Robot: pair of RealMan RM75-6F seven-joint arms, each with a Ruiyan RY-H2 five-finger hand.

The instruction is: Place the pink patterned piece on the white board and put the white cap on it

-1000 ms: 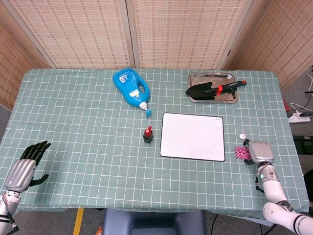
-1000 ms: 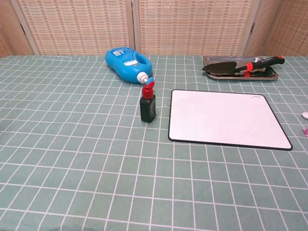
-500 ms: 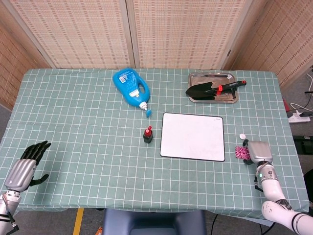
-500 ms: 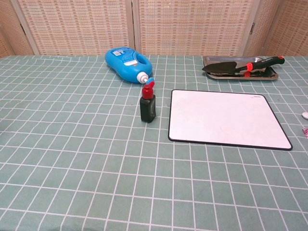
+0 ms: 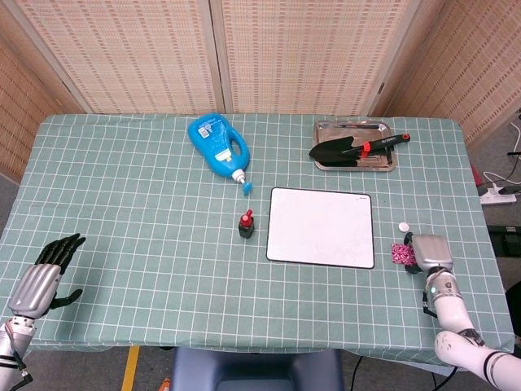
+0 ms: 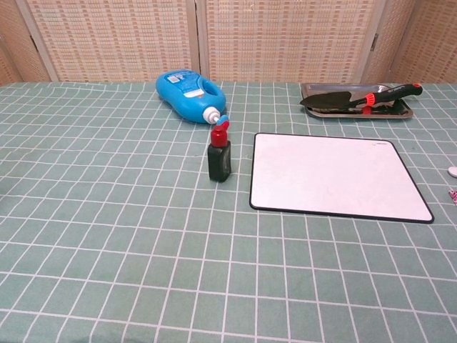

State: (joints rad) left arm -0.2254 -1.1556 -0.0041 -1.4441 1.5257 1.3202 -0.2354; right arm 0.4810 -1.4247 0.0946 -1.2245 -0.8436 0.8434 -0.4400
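The pink patterned piece point(image 5: 400, 253) lies on the tablecloth just right of the white board point(image 5: 321, 227), and only its tip shows at the chest view's right edge point(image 6: 454, 194). The small white cap point(image 5: 402, 227) sits a little beyond it, also seen at the chest view's edge point(image 6: 453, 171). My right hand point(image 5: 429, 252) rests on the table directly right of the pink piece, its dark fingers against it; whether they grip it is hidden. My left hand point(image 5: 45, 273) hovers over the table's near left corner with fingers stretched out, holding nothing. The board point(image 6: 335, 176) is bare.
A small dark bottle with a red cap point(image 5: 246, 224) stands left of the board. A blue detergent bottle point(image 5: 216, 144) lies behind it. A metal tray point(image 5: 355, 158) with a black trowel point(image 5: 350, 148) sits at the back right.
My right forearm has shifted very slightly; both hands, the pink piece and the cap stay where they were.
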